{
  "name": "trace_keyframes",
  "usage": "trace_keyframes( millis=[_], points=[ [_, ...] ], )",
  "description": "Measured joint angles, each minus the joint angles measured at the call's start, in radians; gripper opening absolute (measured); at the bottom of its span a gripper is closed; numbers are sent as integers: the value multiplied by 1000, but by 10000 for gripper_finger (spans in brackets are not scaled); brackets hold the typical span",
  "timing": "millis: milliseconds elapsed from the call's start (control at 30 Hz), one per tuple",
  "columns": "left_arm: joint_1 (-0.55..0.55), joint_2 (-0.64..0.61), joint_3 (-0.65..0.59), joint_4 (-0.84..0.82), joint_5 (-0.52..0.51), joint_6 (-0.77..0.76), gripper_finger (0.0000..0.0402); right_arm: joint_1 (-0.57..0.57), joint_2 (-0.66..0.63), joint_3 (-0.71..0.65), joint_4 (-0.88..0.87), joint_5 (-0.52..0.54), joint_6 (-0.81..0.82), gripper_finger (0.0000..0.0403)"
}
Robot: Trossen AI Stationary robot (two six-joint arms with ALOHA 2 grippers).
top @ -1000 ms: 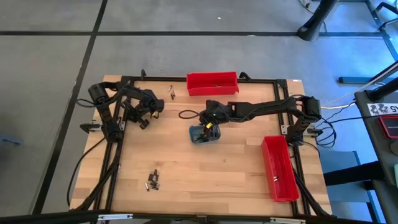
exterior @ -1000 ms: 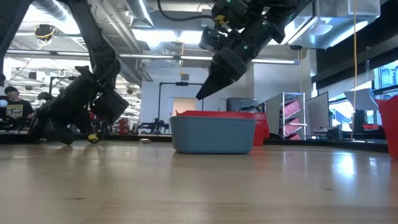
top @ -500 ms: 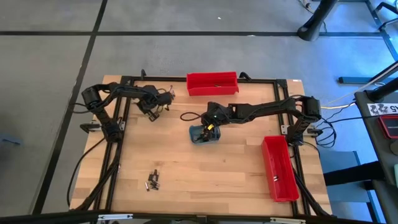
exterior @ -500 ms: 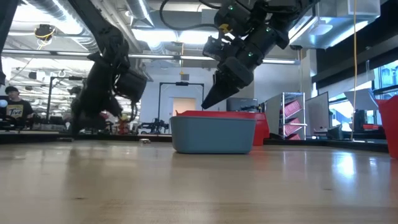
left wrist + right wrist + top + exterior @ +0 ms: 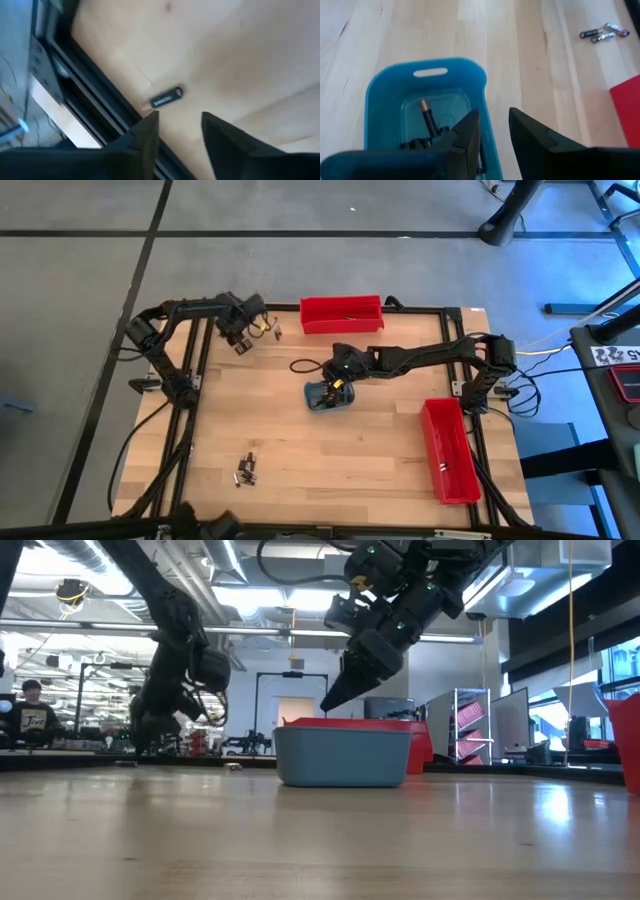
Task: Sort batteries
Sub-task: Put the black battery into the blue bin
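Wooden table (image 5: 380, 460) held scattered batteries (image 5: 245, 470). Left gripper (image 5: 177, 125), fingers spread, hovered over one battery (image 5: 166, 99) near the frame. Right gripper (image 5: 492, 127), fingers parted, hung over the blue tray (image 5: 385, 95) holding batteries.

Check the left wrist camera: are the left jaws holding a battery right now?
No. The left gripper stands open and empty, with one battery lying loose on the table just beyond it.
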Motion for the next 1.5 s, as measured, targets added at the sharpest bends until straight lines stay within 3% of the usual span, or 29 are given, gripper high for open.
trace_keyframes(
  millis=[200,400,1033,1133,1333,1500],
  points=[
    [66,0,89,5,3,302,205,0,0,0,47,0,0,106],
    [144,4,107,7,82,536,199,1,0,0,44,-21,23,106],
    [166,224,114,40,54,484,179,13,0,0,36,-47,124,106],
    [151,220,110,41,60,507,151,29,0,0,36,-49,120,106],
    [98,216,106,37,44,475,22,74,-4,0,20,-52,71,106],
    [32,206,105,32,14,380,14,95,-53,-2,-63,-22,45,106]
  ],
)
